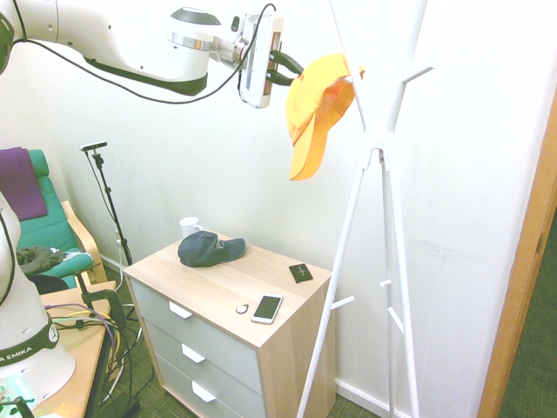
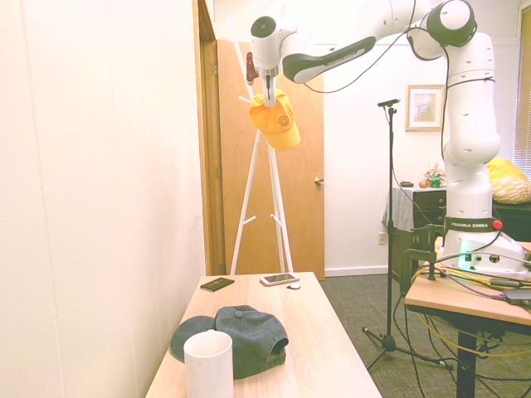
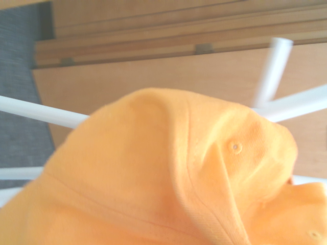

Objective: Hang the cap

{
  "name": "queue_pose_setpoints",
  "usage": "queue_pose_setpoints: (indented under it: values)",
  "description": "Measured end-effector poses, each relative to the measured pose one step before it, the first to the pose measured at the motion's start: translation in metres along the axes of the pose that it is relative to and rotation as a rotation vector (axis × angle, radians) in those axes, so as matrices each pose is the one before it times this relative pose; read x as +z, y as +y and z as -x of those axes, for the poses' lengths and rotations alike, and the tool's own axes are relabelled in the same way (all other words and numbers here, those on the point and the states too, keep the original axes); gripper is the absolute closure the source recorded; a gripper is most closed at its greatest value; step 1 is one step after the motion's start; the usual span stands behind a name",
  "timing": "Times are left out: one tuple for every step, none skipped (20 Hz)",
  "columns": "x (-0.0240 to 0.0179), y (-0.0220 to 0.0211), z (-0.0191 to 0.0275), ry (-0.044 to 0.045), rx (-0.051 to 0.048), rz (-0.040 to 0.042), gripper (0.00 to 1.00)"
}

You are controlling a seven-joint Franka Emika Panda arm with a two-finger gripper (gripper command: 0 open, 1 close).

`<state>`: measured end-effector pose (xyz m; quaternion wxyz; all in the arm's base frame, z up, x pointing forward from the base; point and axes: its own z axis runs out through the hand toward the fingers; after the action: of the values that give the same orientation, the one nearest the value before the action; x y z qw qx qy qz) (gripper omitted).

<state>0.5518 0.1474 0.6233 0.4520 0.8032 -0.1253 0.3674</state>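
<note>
With the pincer clamped on its crown, the yellow cap hangs against the coat rack's upper part. Likely light, floppy fabric; grip the crown, leave the opening free.

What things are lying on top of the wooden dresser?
A dark navy cap, white mug, phone, small round item and dark card. What the cap covers is hidden.

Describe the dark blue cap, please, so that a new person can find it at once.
Find the wooden-topped drawer unit beside the white coat stand. On its top, next to the white mug, lies the cap. It is dark blue, soft cloth, unlike the hard mug.
</note>
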Motion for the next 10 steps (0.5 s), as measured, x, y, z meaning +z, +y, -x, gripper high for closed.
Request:
queue_pose_setpoints:
  values:
    - [0.00008,-0.00197,0.00165,0.0003,0.00163,-0.00473,0.0]
    - [-0.00007,-0.00046,0.00041,-0.00001,0.00145,-0.00122,0.0]
    - [-0.00017,0.00011,-0.00012,0.00066,0.0013,-0.00075,0.0]
    - [-0.00006,0.00002,-0.00004,0.00022,0.00042,-0.00026,0.0]
    - [0.00003,0.00001,0.0,-0.00003,0.00034,0.00004,0.0]
    - [0.00023,0.0001,-0.00001,-0.00027,0.00059,0.0003,0.0]
    - [0.00033,0.00015,-0.00002,-0.0004,0.00068,0.00042,0.0]
    - [0.00037,0.00016,-0.00002,-0.00045,0.00119,0.00049,0.0]
    - [0.00069,0.00031,-0.00004,-0.00087,0.00177,0.00095,0.0]
    - [0.00108,0.00047,-0.00005,-0.00126,0.00127,0.00137,0.0]
